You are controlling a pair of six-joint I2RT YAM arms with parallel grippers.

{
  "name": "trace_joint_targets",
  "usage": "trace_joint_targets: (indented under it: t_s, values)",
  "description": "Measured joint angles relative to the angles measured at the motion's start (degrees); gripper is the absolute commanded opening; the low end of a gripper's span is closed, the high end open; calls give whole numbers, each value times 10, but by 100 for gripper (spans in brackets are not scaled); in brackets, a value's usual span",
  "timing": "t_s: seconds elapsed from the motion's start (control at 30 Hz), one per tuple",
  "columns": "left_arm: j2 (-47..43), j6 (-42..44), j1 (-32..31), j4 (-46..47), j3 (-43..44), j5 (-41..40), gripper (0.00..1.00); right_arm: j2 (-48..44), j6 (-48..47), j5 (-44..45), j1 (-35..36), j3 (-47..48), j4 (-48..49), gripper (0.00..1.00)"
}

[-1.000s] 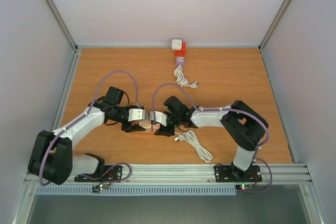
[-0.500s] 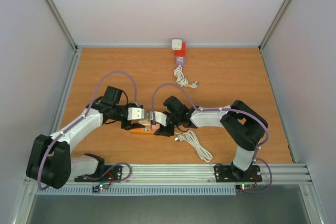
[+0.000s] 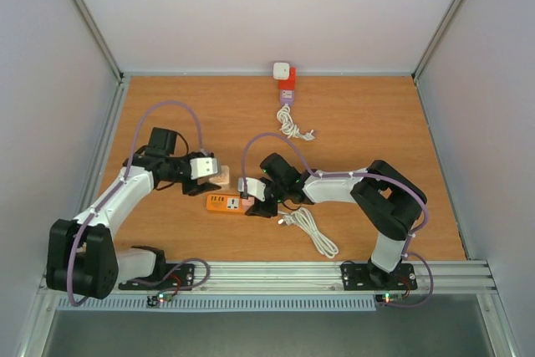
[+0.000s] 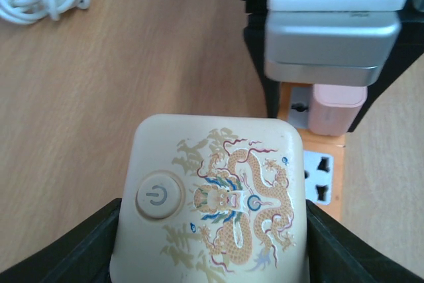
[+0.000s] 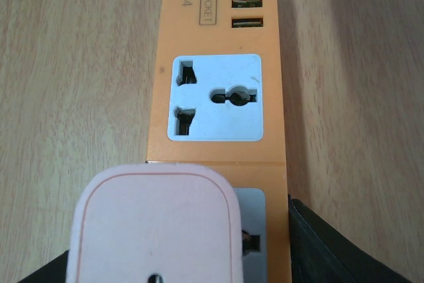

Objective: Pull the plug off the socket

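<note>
Near-centre on the brown wood-grain tabletop [image 3: 359, 123]: one orange rectangular power strip [image 3: 226, 203], lying flat with its long side running left to right.

Item 1. Cream rounded-square plug adapter [image 4: 212, 197], plastic. It is clamped between the jaws of the left gripper [image 3: 212, 172] and held just left and far of the strip, clear of it with no contact visible.

Item 2. Pale pink rounded plug [image 5: 156, 230], seated in the socket at the strip's right end.

Item 3. Right gripper [image 3: 249, 201], its jaws partly closed astride that right end. They appear to pin the strip by its sides, with the pink plug standing between them.

Item 4. White universal socket face [image 5: 215, 97], vacant, beside the pink plug.

Task status (judged): the cream adapter reads as already pulled from its socket, so the extraction looks complete. What is left is at most carrying it off or setting it down. Whether the pink plug is also to be removed cannot be told.

Markings: the strip reads "S204" and a boxed "USB SOCKET", with a row of USB ports beyond. The cream adapter carries a round button with a power symbol and a gold, blue and red dragon motif. No brand name is legible.

Also present: a white coiled cable [image 3: 311, 230] at near right, a second white coiled cable [image 3: 290, 127] further off, and a red socket block with a white plug [image 3: 286, 81] at the far edge.
</note>
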Motion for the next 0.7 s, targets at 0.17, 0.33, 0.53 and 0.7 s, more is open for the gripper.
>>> trace_joint_targets:
  t_s: [0.17, 0.33, 0.53, 0.7]
  values:
    - [0, 9, 30, -17, 31, -13, 38, 0, 1, 2, 0, 0, 0, 11]
    - [12, 24, 61, -51, 102, -37, 39, 0, 3, 3, 1, 1, -2, 12]
    - [53, 44, 89, -66, 189, -88, 39, 0, 7, 5, 1, 2, -3, 12]
    - [84, 60, 89, -59, 223, -178, 39, 0, 10, 6, 1, 2, -3, 13]
